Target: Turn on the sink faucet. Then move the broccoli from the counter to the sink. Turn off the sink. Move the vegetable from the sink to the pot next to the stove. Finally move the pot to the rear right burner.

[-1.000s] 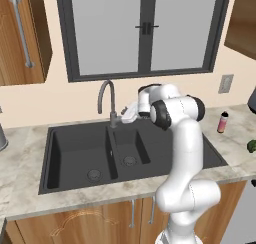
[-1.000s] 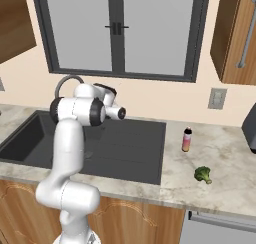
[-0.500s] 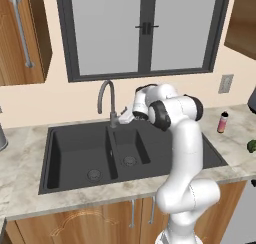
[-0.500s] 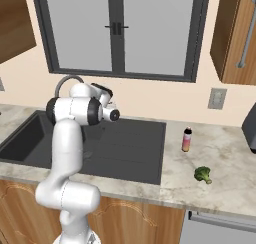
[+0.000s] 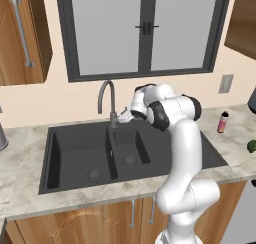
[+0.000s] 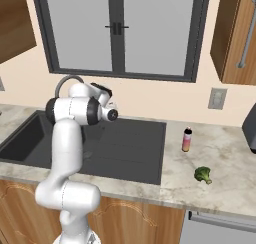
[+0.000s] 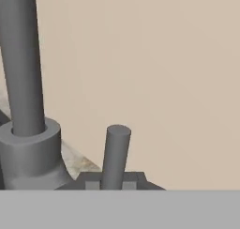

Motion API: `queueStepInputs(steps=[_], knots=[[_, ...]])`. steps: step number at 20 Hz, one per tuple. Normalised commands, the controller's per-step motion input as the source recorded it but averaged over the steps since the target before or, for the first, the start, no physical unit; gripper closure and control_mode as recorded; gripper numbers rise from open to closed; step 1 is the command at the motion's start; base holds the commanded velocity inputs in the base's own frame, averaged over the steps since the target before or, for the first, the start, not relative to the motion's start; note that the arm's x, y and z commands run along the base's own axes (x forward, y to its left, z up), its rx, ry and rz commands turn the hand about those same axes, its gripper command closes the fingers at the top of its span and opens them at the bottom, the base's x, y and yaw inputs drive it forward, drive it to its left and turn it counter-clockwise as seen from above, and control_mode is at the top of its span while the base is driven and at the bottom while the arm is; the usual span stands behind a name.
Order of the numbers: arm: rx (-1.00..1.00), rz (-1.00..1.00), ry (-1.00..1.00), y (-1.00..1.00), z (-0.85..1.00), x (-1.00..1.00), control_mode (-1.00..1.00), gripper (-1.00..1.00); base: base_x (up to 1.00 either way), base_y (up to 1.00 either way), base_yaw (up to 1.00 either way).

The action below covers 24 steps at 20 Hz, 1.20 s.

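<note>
Faucet (image 5: 106,95) stands at the sink's (image 5: 75,153) back rim. Its lever (image 7: 115,153) rises upright as a short post right at the gripper (image 5: 123,117), on the camera's side of the fingers, with the spout column to its left in the hand view. Gripper is clenched shut, grasping nothing. No water visible. Judgement: a sideways push on the lever opens the tap. Broccoli (image 6: 202,174) lies on the counter (image 6: 220,178), well apart from the hand.
</note>
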Motion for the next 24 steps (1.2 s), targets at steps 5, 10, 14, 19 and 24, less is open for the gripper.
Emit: queueStepInputs(steps=[5,10,14,19,24], knots=[[0.02,-0.25,0.0,-0.29,-0.25,0.03,-1.0,1.0,0.0,0.0,0.0],[0.02,-0.26,0.0,-0.36,-0.26,0.08,-1.0,1.0,0.0,0.0,0.0],[0.03,-0.18,0.0,-0.55,-0.28,0.09,-1.0,1.0,0.0,0.0,0.0],[0.06,-0.08,0.0,-0.74,-0.32,0.1,-1.0,1.0,0.0,0.0,0.0],[0.08,-0.02,0.0,-0.86,-0.37,0.07,-1.0,1.0,0.0,0.0,0.0]])
